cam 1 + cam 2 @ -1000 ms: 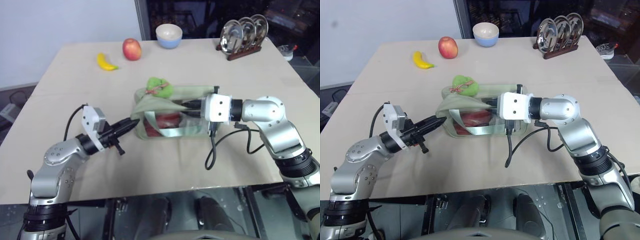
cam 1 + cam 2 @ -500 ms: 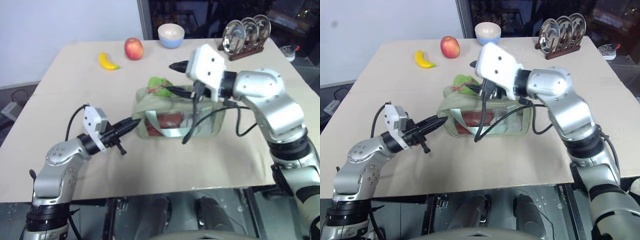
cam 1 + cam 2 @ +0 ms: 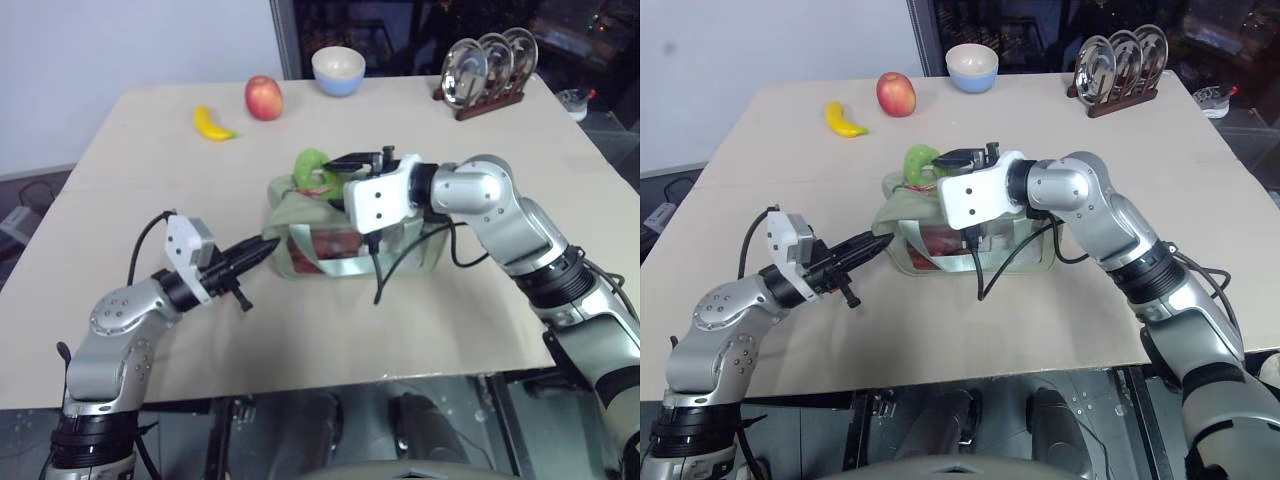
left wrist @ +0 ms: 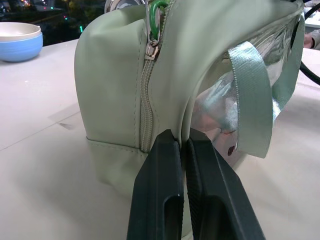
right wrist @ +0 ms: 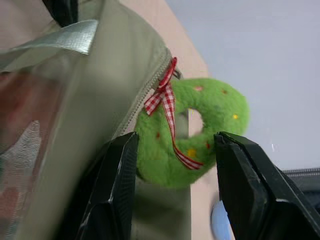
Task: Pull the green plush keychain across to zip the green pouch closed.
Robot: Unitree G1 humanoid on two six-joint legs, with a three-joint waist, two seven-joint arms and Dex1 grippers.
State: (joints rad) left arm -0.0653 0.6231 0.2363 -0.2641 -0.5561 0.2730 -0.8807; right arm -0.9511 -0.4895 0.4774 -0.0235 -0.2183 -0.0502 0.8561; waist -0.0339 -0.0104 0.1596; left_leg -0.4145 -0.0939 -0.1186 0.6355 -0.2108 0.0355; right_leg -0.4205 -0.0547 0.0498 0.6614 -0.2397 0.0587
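Black fingers of the left gripper [image 4: 182, 150] are pinched on the left end of the green pouch [image 3: 340, 235], mid-table. Behind lie a banana [image 3: 213, 124], an apple [image 3: 264, 98] and a blue bowl [image 3: 338, 71]. On the pouch's top sits the green plush keychain [image 5: 192, 132], ring-shaped with a checked bow, between the right gripper's [image 5: 175, 165] parted fingers. Far right stands a plate rack [image 3: 488, 68].

green pouch [image 3: 340, 235] contents blurred, partly behind right end effector [image 3: 335, 172]
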